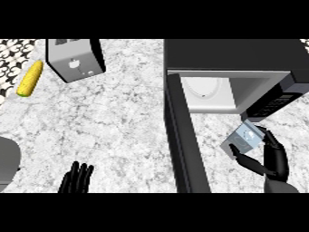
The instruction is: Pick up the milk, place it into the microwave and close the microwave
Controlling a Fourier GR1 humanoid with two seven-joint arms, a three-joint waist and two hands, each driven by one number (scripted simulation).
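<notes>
Milk held in front of the open microwave.
On the marbled tabletop (117,122), a corn cob (30,79) and a toaster (75,59) are seen far left; the left hand (76,179) is rested near the lower edge, fingers straight and apart. The microwave (250,59) door (185,140) is swung open (cavity exposed). To its right, the milk (244,138) is clasped by the right hand (269,159), fingers curled round it.
</notes>
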